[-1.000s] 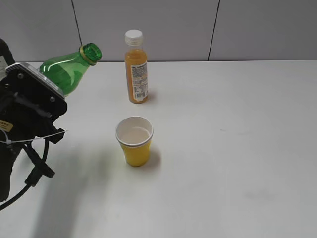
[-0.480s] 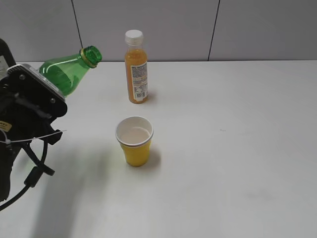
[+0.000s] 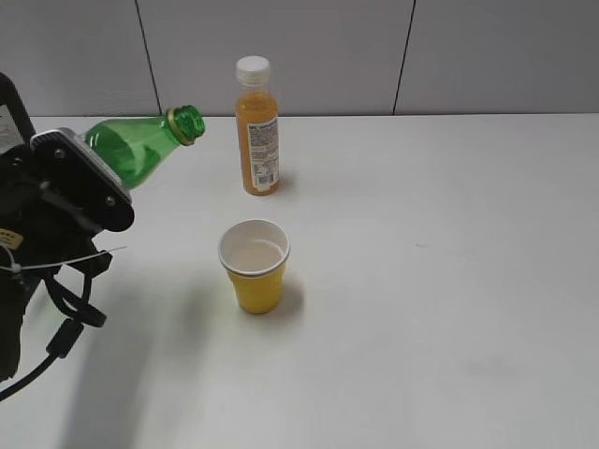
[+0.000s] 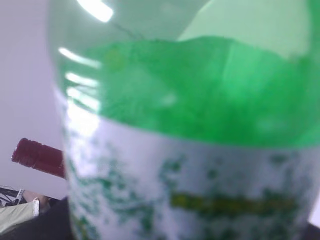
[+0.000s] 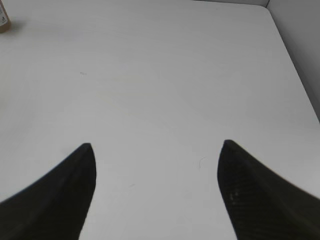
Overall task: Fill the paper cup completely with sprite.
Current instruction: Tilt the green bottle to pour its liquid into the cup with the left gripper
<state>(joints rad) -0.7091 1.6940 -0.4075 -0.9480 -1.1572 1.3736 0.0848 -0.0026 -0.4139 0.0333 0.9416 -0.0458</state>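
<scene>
Two bottles and one cup on the white table (image 3: pixel 449 281). The transparent green plastic sprite bottle (image 3: pixel 140 150) is carried above the table's left rear, long axis close to horizontal, its uncapped mouth pointing right and slightly up, toward the orange juice bottle with white cap (image 3: pixel 256 126), which stands upright at the back. Left gripper (image 3: pixel 65 201) is clamped around the green bottle's labelled body, which fills the left wrist view. The small yellow paper cup (image 3: pixel 255 266) stands upright near the table's middle, in front of the juice bottle, still empty. Right gripper (image 5: pixel 155 165) hangs spread wide over bare table, gripping nothing.
</scene>
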